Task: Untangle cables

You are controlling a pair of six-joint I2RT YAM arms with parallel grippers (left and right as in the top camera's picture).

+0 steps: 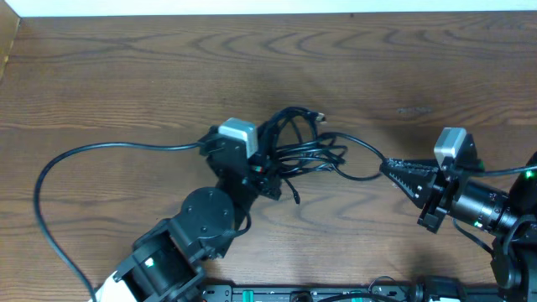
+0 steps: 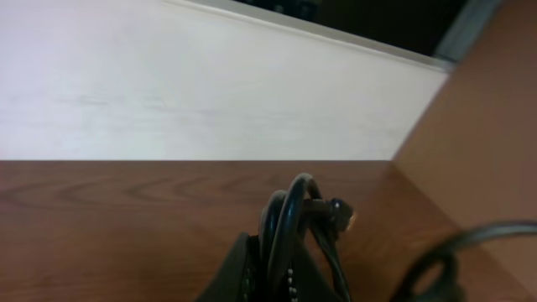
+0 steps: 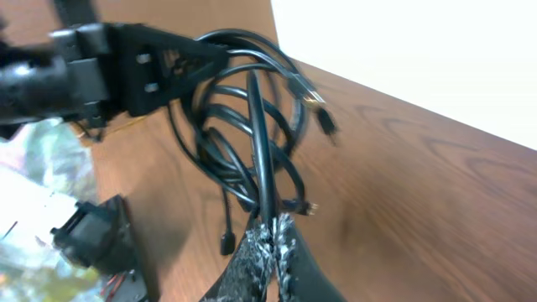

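The cables (image 1: pixel 306 144) are a tangle of thin black cords held up well above the table, with one plug (image 1: pixel 319 115) sticking out at the top. My left gripper (image 1: pixel 265 172) is shut on the tangle's left side. In the left wrist view several cord loops (image 2: pixel 285 220) rise from between its fingers (image 2: pixel 239 273), beside a small plug (image 2: pixel 340 215). My right gripper (image 1: pixel 388 165) is shut on a single strand running out to the right of the tangle. The right wrist view shows that strand (image 3: pixel 260 143) pinched at the fingertips (image 3: pixel 256 243), with the left gripper (image 3: pixel 168 63) holding the coil (image 3: pixel 226 126) beyond.
The left arm's own thicker black cable (image 1: pixel 80 155) curves in a wide loop across the left of the table. A white wall (image 2: pixel 210 84) runs along the table's far edge. A brown panel (image 2: pixel 482 126) stands at the right of the left wrist view.
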